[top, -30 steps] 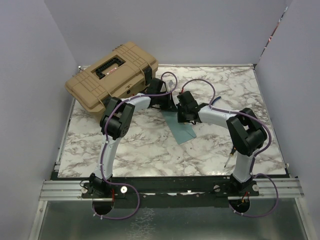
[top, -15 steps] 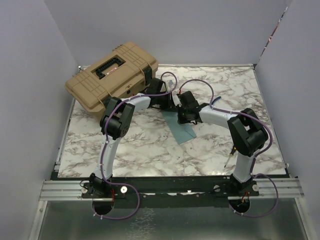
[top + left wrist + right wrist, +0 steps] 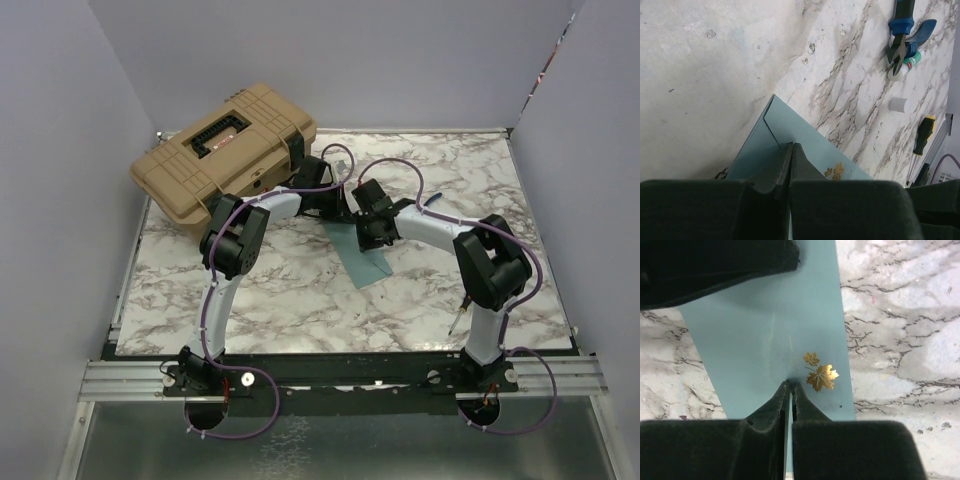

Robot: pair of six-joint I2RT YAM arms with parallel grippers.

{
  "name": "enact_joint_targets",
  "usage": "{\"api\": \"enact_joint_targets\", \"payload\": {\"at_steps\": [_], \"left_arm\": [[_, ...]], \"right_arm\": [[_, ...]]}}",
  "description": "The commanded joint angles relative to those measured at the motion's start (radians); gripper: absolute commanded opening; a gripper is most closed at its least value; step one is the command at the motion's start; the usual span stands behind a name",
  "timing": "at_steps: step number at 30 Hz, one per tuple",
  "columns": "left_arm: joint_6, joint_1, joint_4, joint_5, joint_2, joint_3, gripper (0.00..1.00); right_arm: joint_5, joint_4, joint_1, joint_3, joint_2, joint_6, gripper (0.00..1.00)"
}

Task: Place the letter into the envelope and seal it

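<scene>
We're on the sealing bit: left gripper (image 3: 789,148) and right gripper (image 3: 790,385), both pinched together, tips down on the teal envelope (image 3: 363,264) mid-table (image 3: 270,300) (letter not visible, probably inside). Next we'd press along it so it sticks.

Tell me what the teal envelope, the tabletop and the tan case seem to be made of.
Envelope: matte paper, thin, flat, with a shiny gold leaf print. Tabletop: marble-look surface, possibly printed laminate. Toolbox: moulded matte plastic, judging by its ribs.
</scene>
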Motion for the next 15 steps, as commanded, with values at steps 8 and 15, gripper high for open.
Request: {"api": "enact_joint_targets", "payload": {"at_steps": [8, 15], "left_arm": [[0.041, 0.013, -0.072, -0.102, 0.079, -0.027, 0.0], [0.042, 0.012, -0.071, -0.101, 0.079, -0.031, 0.0]], "right_arm": [[0.082, -0.32, 0.005, -0.124, 0.024, 0.103, 0.05], [0.078, -0.317, -0.026, -0.172, -0.016, 0.135, 0.05]]}}
